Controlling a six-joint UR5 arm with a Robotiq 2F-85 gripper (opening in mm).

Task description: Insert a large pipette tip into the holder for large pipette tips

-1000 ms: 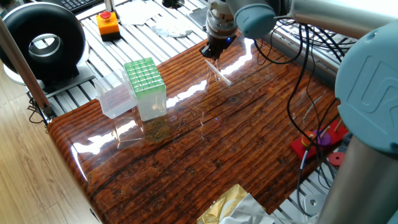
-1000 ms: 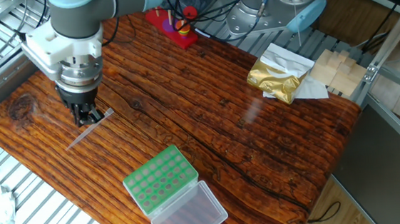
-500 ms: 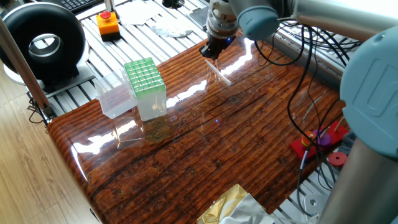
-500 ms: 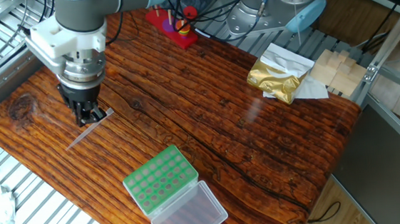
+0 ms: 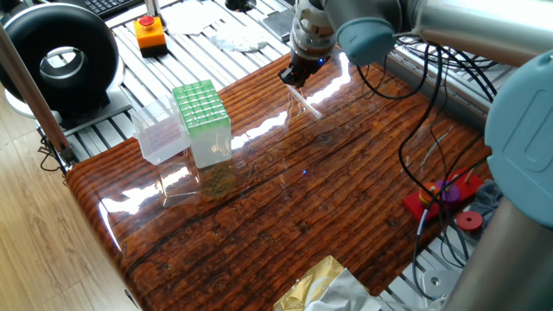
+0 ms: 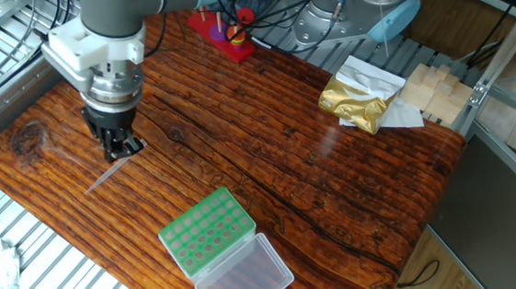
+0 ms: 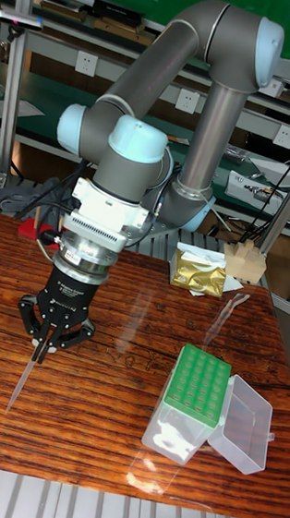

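**Inspector:** Large pipette tip [image 6: 113, 173] — where does it sit relative to the holder for large pipette tips [image 6: 207, 231]?

**Operator:** Well apart from the holder, out on the bare wooden table [image 6: 317, 186]. In the other fixed view it is up and to the left of the green grid. In the tall fixed view the tip [image 7: 25, 375] lies on the table below my gripper [image 7: 48, 337] with its point towards the near edge, left of the holder [image 7: 195, 393].

**Inspector:** State of your gripper?

**Operator:** My gripper [image 6: 118, 148] has its fingers drawn in above the tip, which lies on the table; I am not gripping it. The jaws point down at the table at a slant.

**Inspector:** Condition of the holder?

**Operator:** It stands upright on the table. Its clear hinged lid [image 6: 245, 277] is swung open and lies beside the box, on the side away from my gripper. The green top is exposed. In one fixed view the holder [image 5: 201, 117] stands near the table's left corner, with my gripper [image 5: 292, 76] at the far edge, well to its right.

**Inspector:** Anything else near the holder?

**Operator:** A gold foil pouch [image 6: 356, 98] lies well apart from it, at the table's opposite edge.
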